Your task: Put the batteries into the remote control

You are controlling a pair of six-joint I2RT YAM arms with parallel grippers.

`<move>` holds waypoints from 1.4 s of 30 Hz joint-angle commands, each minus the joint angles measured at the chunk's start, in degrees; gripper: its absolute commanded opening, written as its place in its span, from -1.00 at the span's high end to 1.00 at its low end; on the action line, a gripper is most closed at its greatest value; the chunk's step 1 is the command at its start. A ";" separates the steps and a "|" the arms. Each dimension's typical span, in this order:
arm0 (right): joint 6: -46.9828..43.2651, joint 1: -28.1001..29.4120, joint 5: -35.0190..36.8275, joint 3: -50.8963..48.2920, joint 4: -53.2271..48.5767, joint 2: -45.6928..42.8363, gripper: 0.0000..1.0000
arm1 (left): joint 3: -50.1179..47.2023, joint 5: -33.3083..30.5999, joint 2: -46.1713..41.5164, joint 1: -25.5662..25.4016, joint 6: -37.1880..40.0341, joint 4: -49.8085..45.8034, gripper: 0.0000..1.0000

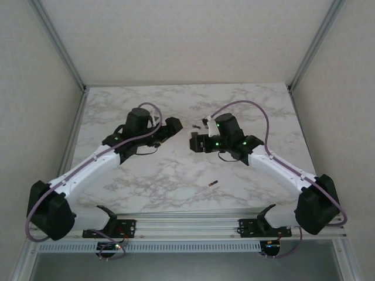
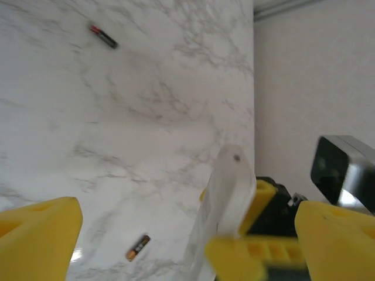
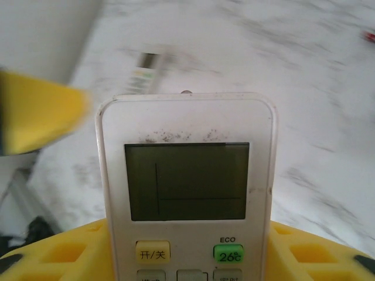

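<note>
Remote control [image 3: 186, 175] clamped in right pincer [image 3: 187, 253]; left pincer [image 2: 187, 240] wide.

Table [image 1: 176, 175]: white marble, grey veins. Remote [image 3: 186, 187]: white, grey-green screen, yellow and green buttons. Batteries [image 2: 138, 247]: black, copper-orange ends. Fingers [image 2: 35, 240]: yellow. Arms [image 1: 88, 170]: white, black. Cables [image 1: 246, 102]: purple.

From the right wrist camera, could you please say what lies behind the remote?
Marble table, a blurred pale object and a yellow left finger; the remote hides whatever lies directly behind it.
</note>
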 commanded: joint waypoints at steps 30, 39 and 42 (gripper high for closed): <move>-44.69 15.85 19.19 -19.49 27.74 -21.42 -0.64 | 2.50 -18.06 -3.83 -4.91 -26.73 -18.44 1.00; -68.73 21.38 27.38 -25.09 41.15 -14.14 -0.46 | 3.31 -20.24 -6.79 -3.64 -34.08 -22.10 1.00; -69.69 21.39 28.26 -23.32 44.65 -10.43 -0.32 | 3.28 -20.59 -7.17 -3.48 -34.27 -23.25 1.00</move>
